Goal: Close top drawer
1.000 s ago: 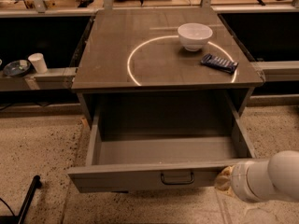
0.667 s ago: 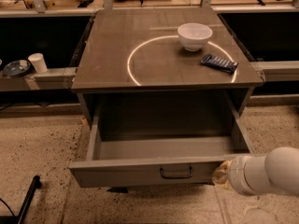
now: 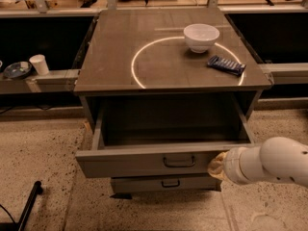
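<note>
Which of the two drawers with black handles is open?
The top drawer, pulled far out so its inside shows; the gripper is at the right end of its front. The lower drawer beneath sits further back.

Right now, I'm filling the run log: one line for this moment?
wide grey top drawer: partly open | gripper: at its front panel, right of black loop handle | status: not closed

Dim warm light, glare ring (image 3: 134,67) on the cabinet top (image 3: 115,42), claw (image 3: 217,165) lit pale against the top drawer (image 3: 134,162).
</note>
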